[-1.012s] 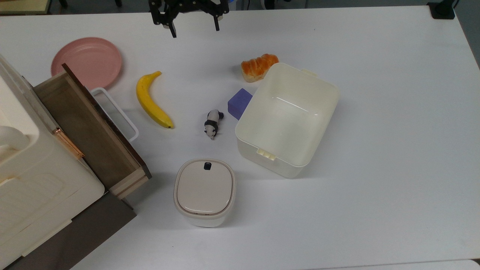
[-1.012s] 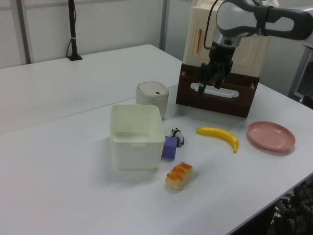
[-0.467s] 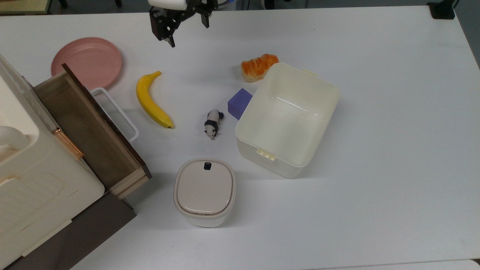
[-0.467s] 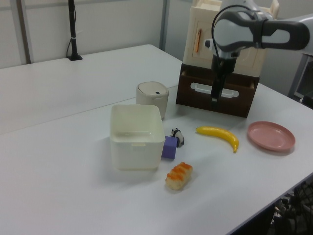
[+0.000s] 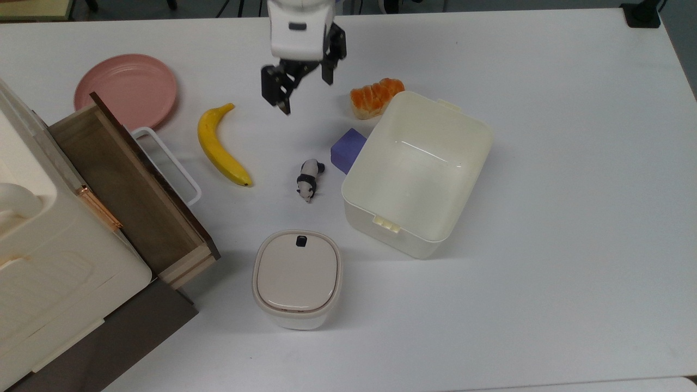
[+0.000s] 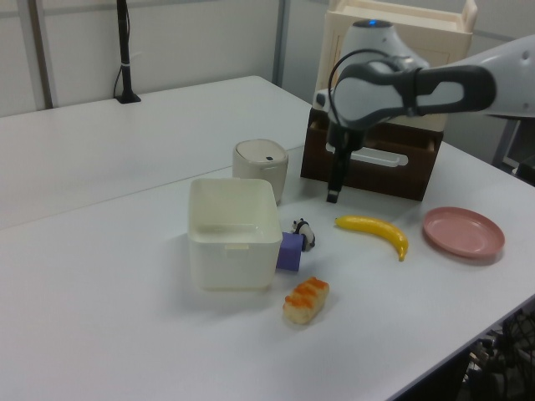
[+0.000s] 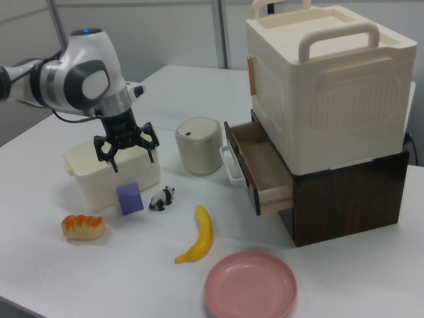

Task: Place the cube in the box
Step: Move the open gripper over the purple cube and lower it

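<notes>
— One arm is seen over the white table (image 5: 544,272); how is its two-finger gripper (image 5: 305,90) held?

— It is held above the tabletop with the fingers spread apart and nothing gripped between them. In the top view it is placed between the yellow banana (image 5: 220,146) and the orange-glazed bread roll (image 5: 375,97); in the right view the gripper (image 7: 131,154) is seen in front of the tub's wall, above the purple block.

— Where is the small matte purple cube (image 5: 348,148) found?

— It is set on the table, pressed up against the outer wall of the large cream-white rectangular plastic box (image 5: 474,163), on the top view's left of that box. In the left view the cube (image 6: 291,251) is seen at the box's (image 6: 226,267) right side. In the right view the cube (image 7: 130,198) is shown standing in front of the box (image 7: 89,185).

— What is laid around it?

— A small black-and-white toy panda (image 5: 309,179) is placed near the cube, apart from it, toward the banana. The bread roll is placed just beside the box's far corner in the top view. A smaller white lidded container with a black button (image 5: 297,277) is set nearer the top view's bottom edge. A round pink plate (image 5: 126,90) is laid at the top view's upper left, beside an open brown wooden drawer (image 5: 130,190), over which a cream plastic case with a handle (image 7: 324,86) is stacked.

— Is anything held inside the box?

— No cube is seen in it; its pale floor is visible.
</notes>
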### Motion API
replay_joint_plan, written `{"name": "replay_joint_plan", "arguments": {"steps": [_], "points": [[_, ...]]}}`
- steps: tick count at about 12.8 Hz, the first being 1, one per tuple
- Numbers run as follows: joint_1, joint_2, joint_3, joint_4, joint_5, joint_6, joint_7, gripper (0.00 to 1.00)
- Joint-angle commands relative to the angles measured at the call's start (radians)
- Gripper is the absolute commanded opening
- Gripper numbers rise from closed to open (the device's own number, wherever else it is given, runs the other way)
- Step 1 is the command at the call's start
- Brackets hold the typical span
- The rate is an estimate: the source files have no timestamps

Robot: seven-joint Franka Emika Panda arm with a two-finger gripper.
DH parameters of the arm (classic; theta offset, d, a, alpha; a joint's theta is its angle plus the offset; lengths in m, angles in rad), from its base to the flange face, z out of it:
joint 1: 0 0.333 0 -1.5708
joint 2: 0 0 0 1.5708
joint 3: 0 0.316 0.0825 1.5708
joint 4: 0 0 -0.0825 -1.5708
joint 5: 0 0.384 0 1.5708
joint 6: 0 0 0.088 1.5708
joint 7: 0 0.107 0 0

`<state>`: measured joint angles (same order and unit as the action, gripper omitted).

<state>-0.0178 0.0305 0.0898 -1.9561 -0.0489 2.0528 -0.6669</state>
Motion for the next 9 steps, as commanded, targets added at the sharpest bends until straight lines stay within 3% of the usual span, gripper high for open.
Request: {"name": "replay_joint_plan", "arguments": {"steps": [1,9], "points": [[0.002,0.096,0.042,-0.007,-0.022,0.147,-0.016,1.00],[0.041,0.206,0.091,0.025,-0.120,0.167,-0.010,1.00]]}}
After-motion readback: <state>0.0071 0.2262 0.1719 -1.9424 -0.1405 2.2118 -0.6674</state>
